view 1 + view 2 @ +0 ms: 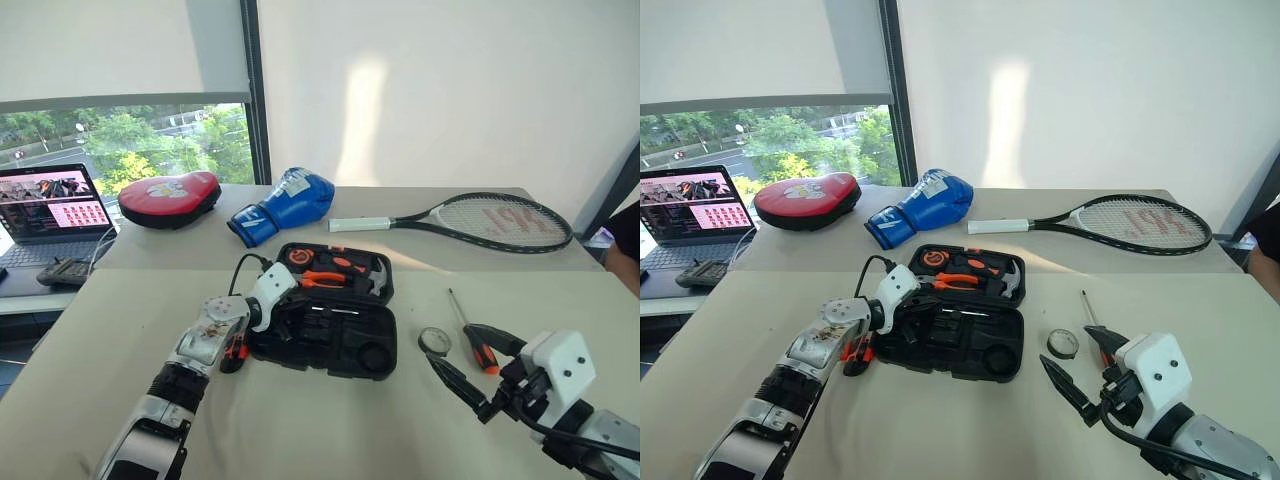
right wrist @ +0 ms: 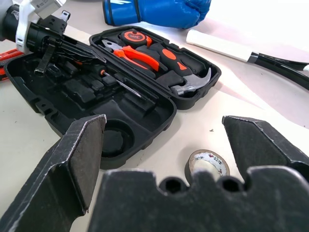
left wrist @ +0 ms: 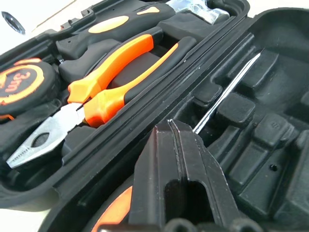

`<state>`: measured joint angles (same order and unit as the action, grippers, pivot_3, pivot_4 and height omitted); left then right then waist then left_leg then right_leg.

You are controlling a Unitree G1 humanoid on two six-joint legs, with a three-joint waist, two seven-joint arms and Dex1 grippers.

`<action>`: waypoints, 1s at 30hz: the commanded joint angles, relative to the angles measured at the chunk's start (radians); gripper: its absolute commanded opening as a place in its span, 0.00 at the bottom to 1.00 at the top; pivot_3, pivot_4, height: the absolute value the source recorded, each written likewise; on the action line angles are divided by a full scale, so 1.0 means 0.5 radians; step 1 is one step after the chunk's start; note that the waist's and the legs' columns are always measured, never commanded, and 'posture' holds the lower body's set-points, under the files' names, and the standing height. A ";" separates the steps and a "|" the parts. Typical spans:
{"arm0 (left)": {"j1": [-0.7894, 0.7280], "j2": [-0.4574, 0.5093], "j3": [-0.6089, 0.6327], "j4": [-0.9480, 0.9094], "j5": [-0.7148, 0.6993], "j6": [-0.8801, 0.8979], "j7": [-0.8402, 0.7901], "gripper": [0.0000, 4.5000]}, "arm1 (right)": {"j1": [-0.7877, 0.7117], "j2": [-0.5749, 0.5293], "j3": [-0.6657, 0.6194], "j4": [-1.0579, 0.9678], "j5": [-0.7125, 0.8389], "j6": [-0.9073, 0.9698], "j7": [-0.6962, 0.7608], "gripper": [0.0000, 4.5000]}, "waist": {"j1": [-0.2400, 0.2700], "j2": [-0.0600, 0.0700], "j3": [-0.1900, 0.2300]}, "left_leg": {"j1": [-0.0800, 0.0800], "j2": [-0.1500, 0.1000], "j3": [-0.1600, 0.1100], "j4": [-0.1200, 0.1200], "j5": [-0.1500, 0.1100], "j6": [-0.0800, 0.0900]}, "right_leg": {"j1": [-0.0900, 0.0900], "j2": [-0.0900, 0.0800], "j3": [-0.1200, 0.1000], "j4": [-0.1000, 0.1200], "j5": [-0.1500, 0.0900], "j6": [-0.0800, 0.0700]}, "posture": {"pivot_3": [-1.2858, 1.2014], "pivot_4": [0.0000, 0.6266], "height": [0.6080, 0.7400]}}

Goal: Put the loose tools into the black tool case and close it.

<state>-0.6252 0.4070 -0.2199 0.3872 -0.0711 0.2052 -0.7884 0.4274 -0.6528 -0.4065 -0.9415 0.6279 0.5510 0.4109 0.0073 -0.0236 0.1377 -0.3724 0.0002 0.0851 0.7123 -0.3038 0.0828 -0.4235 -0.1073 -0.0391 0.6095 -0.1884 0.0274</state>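
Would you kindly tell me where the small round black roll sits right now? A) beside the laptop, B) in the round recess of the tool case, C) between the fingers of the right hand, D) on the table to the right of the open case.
D: the small round black roll lies on the table just right of the open black tool case, near the loose screwdriver.

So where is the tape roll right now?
In the head views the tape roll lies on the table just right of the open case, beside a loose screwdriver and ahead of the right tool.
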 commanded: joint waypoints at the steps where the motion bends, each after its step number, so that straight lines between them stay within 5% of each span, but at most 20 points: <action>1: 0.044 0.096 -0.011 0.189 0.126 0.007 0.024 0.00 | -0.008 0.012 -0.022 -0.024 -0.016 -0.021 0.007 1.00 | -0.003 0.001 0.000 | 0.001 0.001 0.000 0.000 0.000 -0.001 | 0.000 0.000 0.000 0.000 0.000 0.000 | 0.52 0.24 1.00; 8: 0.117 0.072 -0.053 0.162 0.123 0.011 -0.031 0.00 | -0.032 0.023 0.002 -0.039 -0.022 -0.028 0.001 1.00 | -0.005 0.004 -0.003 | 0.002 0.003 0.000 -0.001 0.001 -0.004 | 0.000 0.000 0.001 0.000 0.000 0.000 | 0.52 0.24 1.00; 14: 0.188 0.022 0.376 -0.426 -0.535 0.334 -0.215 0.00 | -0.113 -0.044 0.027 -0.108 -0.060 0.164 -0.143 1.00 | -0.004 0.001 0.000 | -0.007 0.007 0.001 -0.003 0.001 -0.006 | -0.010 -0.002 -0.001 0.001 0.002 -0.009 | 0.52 0.24 1.00; 17: 0.241 0.152 0.463 -0.758 -0.787 0.599 -0.361 0.24 | -0.253 -0.124 -0.008 0.028 0.149 0.431 -0.174 1.00 | 0.009 0.001 0.000 | -0.034 0.003 0.000 -0.001 0.008 -0.016 | -0.034 0.000 -0.002 0.003 0.003 -0.011 | 0.52 0.24 1.00; 26: 0.470 0.642 0.528 -1.553 -1.393 1.170 -0.746 0.94 | -0.726 -0.314 -0.149 0.489 0.462 1.056 -0.251 1.00 | 0.016 -0.001 0.008 | -0.034 -0.004 0.000 -0.001 0.006 -0.013 | -0.030 0.002 -0.003 0.000 -0.007 -0.019 | 0.52 0.24 1.00; 30: 0.581 0.760 0.488 -1.754 -1.429 1.160 -0.816 0.98 | -0.977 -0.526 0.004 0.861 0.359 1.319 -0.239 1.00 | 0.011 0.001 0.014 | -0.035 -0.006 0.002 0.001 0.006 -0.013 | -0.029 0.002 -0.002 -0.001 -0.008 -0.021 | 0.52 0.24 1.00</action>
<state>-0.3571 0.7742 0.0217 -0.4147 -0.7518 0.7841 -1.1886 -0.0279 -0.8650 -0.4201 -0.5813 0.8385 1.1555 0.2835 0.0129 -0.0230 0.1446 -0.3899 -0.0032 0.0867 0.7127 -0.3014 0.0782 -0.4381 -0.1062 -0.0396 0.6081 -0.1924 0.0168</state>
